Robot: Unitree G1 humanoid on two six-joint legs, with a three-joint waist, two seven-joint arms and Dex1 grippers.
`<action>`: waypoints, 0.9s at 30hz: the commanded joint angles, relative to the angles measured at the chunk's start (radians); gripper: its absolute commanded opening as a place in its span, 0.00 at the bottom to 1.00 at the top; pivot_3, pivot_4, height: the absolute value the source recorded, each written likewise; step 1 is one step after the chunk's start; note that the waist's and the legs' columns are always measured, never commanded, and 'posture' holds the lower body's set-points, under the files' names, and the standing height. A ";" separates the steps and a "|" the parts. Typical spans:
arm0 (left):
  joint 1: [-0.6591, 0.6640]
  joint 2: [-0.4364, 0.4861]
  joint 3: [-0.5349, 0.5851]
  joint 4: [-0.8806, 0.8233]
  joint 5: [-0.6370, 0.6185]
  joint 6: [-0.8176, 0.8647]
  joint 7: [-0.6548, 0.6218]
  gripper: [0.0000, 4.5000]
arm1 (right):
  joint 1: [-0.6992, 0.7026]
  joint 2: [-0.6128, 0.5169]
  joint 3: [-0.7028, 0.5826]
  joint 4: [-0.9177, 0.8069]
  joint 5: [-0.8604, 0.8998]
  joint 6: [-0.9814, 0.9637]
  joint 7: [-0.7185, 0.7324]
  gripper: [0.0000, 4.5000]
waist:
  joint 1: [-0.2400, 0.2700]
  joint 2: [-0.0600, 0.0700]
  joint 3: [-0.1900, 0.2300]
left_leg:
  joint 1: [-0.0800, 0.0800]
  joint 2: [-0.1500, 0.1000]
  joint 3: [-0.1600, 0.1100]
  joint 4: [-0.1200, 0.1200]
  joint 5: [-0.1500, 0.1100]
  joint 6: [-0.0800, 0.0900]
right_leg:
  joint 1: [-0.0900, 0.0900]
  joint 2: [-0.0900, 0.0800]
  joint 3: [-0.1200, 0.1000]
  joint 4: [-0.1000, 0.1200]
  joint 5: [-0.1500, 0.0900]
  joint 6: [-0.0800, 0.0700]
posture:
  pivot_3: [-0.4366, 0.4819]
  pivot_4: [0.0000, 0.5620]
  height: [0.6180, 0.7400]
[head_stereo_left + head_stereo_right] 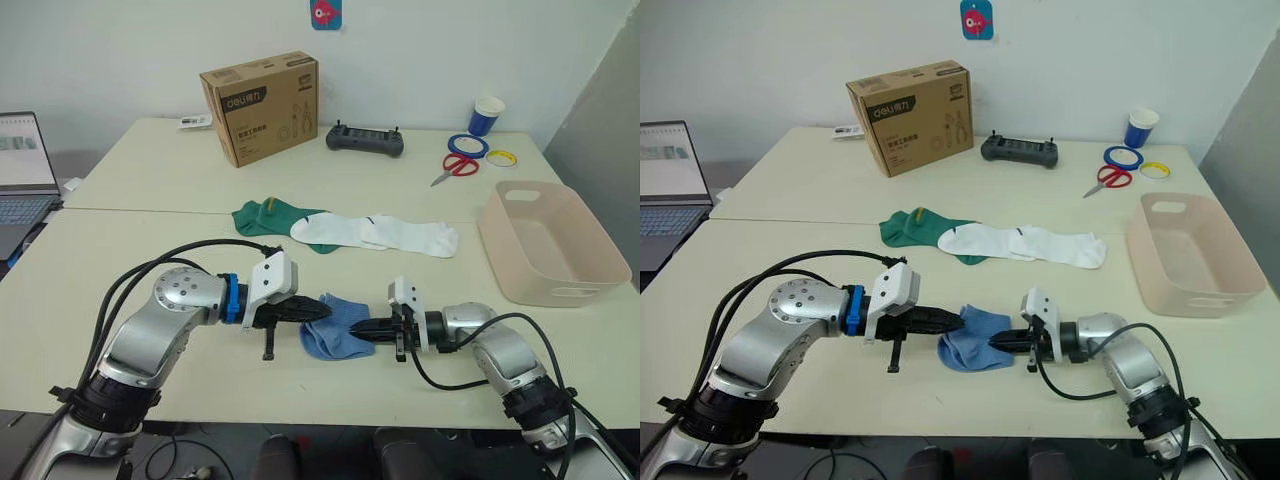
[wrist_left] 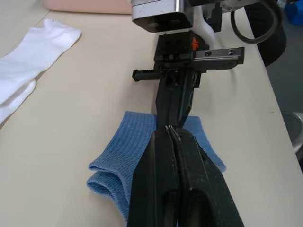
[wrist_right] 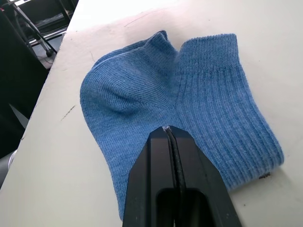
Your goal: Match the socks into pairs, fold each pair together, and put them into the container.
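At table front edge, both grippers are over the folded blue socks: left gripper held high from 9 o'clock, right gripper low from 3, each w/ fingers pressed together, only right tips on fabric, pinching nothing. Judgement: spread fingers, grip both layers at the fold, lift together. Container sits at 2 o'clock, well apart; white socks and green socks at 12.

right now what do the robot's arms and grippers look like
Both arms are silver-grey metal with black cable bundles looping alongside. The left arm carries a blue ring before a white wrist block. Left gripper and right gripper each have two slim black tapered fingers.
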 commanded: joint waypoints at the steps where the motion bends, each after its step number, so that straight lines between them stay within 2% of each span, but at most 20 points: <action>1: 0.001 -0.004 -0.050 0.047 0.075 -0.060 0.024 0.00 | -0.005 -0.005 -0.019 -0.053 0.024 0.020 0.005 0.01 | -0.001 0.000 0.000 | 0.000 0.000 0.000 0.000 0.000 0.000 | 0.000 0.000 0.000 0.000 0.000 0.000 | 0.48 0.27 1.00; 4: 0.040 -0.005 -0.091 0.108 0.113 -0.116 0.008 0.00 | -0.016 -0.005 -0.043 -0.090 0.054 0.080 -0.006 0.01 | -0.001 0.000 0.000 | 0.000 0.000 0.001 0.000 0.000 0.000 | 0.000 0.000 0.001 0.000 0.000 0.000 | 0.48 0.27 1.00; 11: 0.096 0.002 -0.126 0.133 0.155 -0.148 0.012 0.00 | -0.085 -0.045 -0.181 -0.259 0.238 0.541 -0.157 0.01 | 0.001 0.000 0.000 | -0.001 0.000 0.000 0.000 0.000 0.000 | 0.000 -0.001 0.001 0.000 0.000 -0.001 | 0.48 0.27 1.00; 12: 0.098 0.001 -0.126 0.136 0.159 -0.148 0.017 0.00 | -0.094 -0.051 -0.194 -0.270 0.252 0.590 -0.183 0.09 | 0.001 0.000 0.000 | -0.001 0.000 0.000 0.000 0.000 0.000 | 0.000 -0.001 0.001 0.000 0.000 -0.001 | 0.48 0.27 1.00; 15: 0.103 -0.012 -0.133 0.196 0.200 -0.190 0.051 0.00 | -0.192 -0.008 -0.331 -0.297 0.336 1.032 -0.326 0.29 | 0.001 0.001 0.000 | 0.000 0.000 0.001 0.000 0.000 0.000 | 0.000 -0.001 0.001 0.000 0.000 -0.001 | 0.48 0.27 1.00; 17: 0.102 -0.021 -0.135 0.219 0.214 -0.206 0.064 0.00 | -0.213 0.010 -0.372 -0.309 0.353 1.155 -0.367 0.45 | 0.001 0.001 0.000 | 0.000 0.000 0.001 0.000 0.000 0.000 | 0.000 -0.001 0.001 0.000 0.000 -0.001 | 0.48 0.27 1.00; 21: 0.104 -0.026 -0.144 0.229 0.226 -0.225 0.061 0.00 | -0.203 -0.030 -0.317 -0.242 0.312 1.115 -0.397 0.75 | 0.002 0.001 -0.001 | 0.000 0.000 0.000 0.000 0.000 0.000 | 0.000 -0.001 0.000 0.000 0.000 -0.001 | 0.48 0.27 1.00; 24: 0.105 -0.026 -0.143 0.225 0.226 -0.223 0.065 0.00 | -0.219 -0.010 -0.322 -0.194 0.324 1.138 -0.410 0.99 | 0.000 0.001 -0.001 | 0.000 0.000 0.003 0.000 0.000 0.000 | 0.000 -0.002 0.002 -0.001 -0.001 -0.002 | 0.48 0.27 1.00; 27: 0.109 -0.022 -0.141 0.217 0.224 -0.218 0.065 0.00 | -0.222 0.008 -0.308 -0.178 0.330 1.156 -0.425 0.99 | -0.001 0.001 -0.001 | 0.000 0.000 0.002 0.000 0.000 0.000 | 0.000 -0.001 0.002 0.000 0.000 -0.001 | 0.48 0.27 1.00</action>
